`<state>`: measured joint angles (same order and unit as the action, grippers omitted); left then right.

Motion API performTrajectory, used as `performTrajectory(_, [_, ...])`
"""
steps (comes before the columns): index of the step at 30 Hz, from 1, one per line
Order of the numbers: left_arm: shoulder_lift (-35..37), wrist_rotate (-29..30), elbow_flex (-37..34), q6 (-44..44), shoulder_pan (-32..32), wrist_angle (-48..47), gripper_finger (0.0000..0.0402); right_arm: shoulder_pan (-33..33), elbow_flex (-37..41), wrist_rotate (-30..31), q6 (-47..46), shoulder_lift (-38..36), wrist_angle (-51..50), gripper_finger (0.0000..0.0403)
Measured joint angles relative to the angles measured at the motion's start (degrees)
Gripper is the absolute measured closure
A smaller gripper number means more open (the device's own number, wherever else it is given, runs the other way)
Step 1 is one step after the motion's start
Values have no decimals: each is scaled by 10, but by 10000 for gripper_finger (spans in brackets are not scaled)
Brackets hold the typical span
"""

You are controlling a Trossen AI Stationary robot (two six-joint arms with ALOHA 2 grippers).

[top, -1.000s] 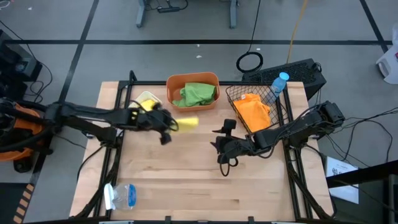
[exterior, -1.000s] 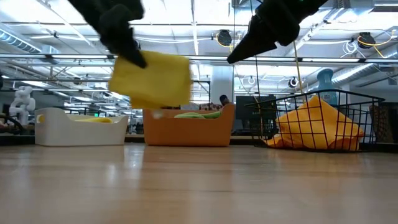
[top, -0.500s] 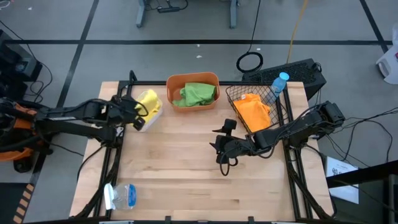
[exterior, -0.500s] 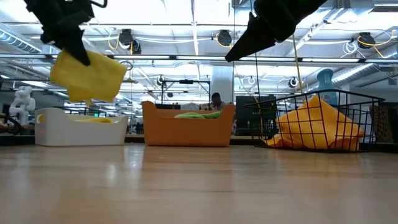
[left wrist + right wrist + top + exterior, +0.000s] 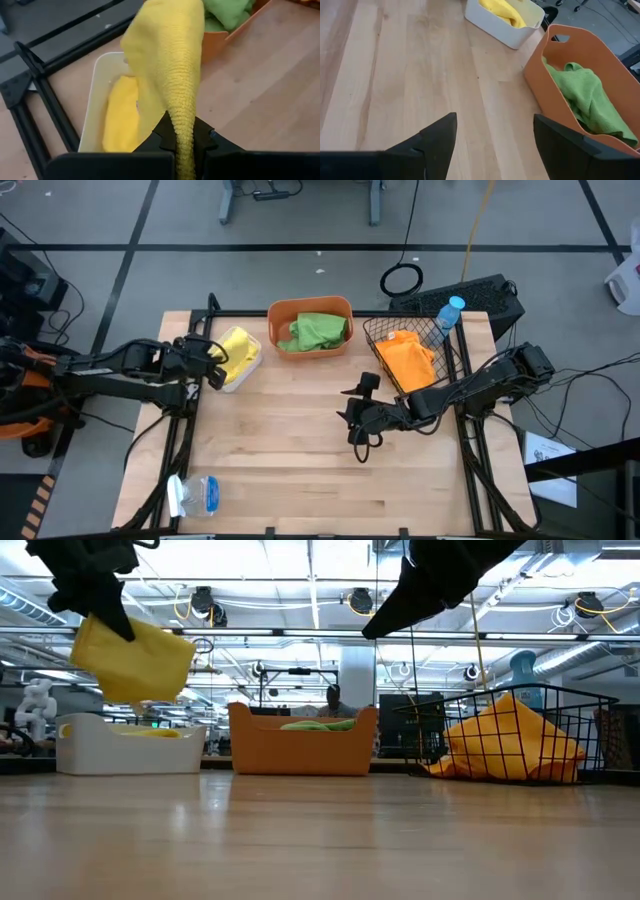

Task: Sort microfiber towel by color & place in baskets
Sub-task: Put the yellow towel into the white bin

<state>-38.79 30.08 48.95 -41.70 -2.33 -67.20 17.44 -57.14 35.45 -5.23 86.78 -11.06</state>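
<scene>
Over at the far left corner of the wooden worktop (image 5: 300, 450), the left hand (image 5: 208, 366) is pinching a soft bright yellow microfiber cloth (image 5: 132, 658) right above the white rounded plastic tub (image 5: 130, 748), and the cloth hangs clear of the rim, so it looks like it's lined up to drop in with the other yellow cloth (image 5: 120, 120) already lying inside. Makes sense colour-wise: the green cloths (image 5: 318, 330) sit in the orange rectangular plastic tub (image 5: 283, 313) next door, and the orange cloth (image 5: 407, 356) is heaped in the black wire-mesh basket (image 5: 378, 332) on the right. From the left wrist view the two dark fingers are squeezed on a fold of the yellow fabric, which drapes away from them over the tub. That left arm reaches in low from the left edge, stretched almost flat across toward the tub. The right hand (image 5: 357, 416) hovers mid-worktop near the mesh basket with its fingers spread wide and nothing between them, arm coming in from the right side, apparently just waiting. I'd guess the sorting is nearly done, since no loose cloths show on the wood.
</scene>
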Motion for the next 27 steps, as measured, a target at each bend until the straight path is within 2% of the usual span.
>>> performTrajectory(4, [-1, 7, -8, -28, 0, 7, 390, 2, 0, -13, -1, 0, 0, 151])
performTrajectory(11, [-3, 17, -90, -55, 0, 34, 390, 3, 0, -13, -1, 0, 0, 151])
performTrajectory(17, [20, 15, -102, -29, 0, 41, 390, 3, 0, -11, 3, 0, 2, 151])
performTrajectory(23, [70, 7, -113, 34, 0, 133, 390, 1, 0, -10, 3, 0, 5, 151])
performTrajectory(27, [92, 21, -128, 29, -8, 111, 390, 1, 0, -10, 5, 0, 6, 151])
